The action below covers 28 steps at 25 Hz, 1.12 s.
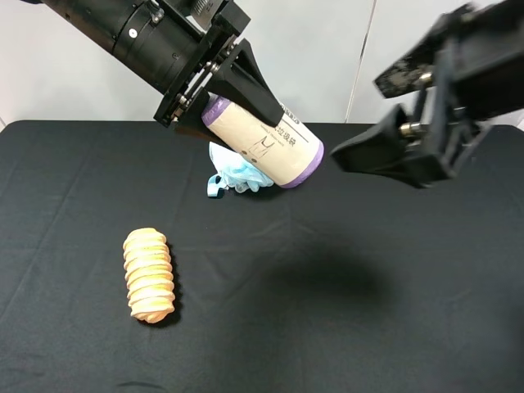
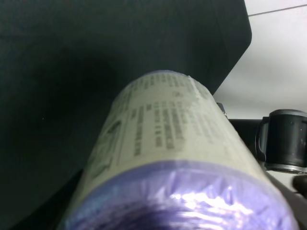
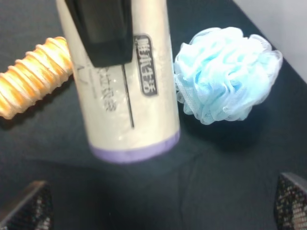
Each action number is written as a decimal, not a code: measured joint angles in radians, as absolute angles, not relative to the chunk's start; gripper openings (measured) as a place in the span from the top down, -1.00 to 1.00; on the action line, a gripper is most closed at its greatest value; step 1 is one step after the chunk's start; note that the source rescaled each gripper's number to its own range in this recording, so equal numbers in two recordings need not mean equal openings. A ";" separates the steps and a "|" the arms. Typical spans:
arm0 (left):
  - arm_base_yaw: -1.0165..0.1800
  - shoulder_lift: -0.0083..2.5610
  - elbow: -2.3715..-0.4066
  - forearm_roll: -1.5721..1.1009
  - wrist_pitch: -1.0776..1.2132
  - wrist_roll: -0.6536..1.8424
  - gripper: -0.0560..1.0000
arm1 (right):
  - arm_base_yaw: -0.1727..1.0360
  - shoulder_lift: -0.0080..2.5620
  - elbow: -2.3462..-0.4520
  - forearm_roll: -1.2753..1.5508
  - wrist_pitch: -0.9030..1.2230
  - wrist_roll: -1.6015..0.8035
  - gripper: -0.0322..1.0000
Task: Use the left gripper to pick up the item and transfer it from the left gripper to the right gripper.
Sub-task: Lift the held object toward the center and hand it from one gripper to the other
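Both arms hang above the black cloth surface (image 1: pixel 368 327). The left pincer (image 1: pixel 250 102) pinches the cream-labelled, purple-ended cylindrical roll (image 1: pixel 270 147) aloft. Its long axis slants down, free purple end aimed at the spread right pincer (image 1: pixel 358 123), just beside it and not touching.

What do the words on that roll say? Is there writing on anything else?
Cream paper roll with purple ends: white Chinese characters in a dark box, perhaps ending "生活"; otherwise too blurred.
Its small dark print: too blurred to read.
Ridged orange loaf, fluffy light-blue pouf: no writing.
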<state>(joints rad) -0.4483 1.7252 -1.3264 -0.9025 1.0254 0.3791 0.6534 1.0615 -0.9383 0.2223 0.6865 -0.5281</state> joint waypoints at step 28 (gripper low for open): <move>-0.448 1.725 -1.326 -1.035 0.959 0.448 0.89 | 0.653 1.304 -0.947 0.371 0.464 -0.682 -1.00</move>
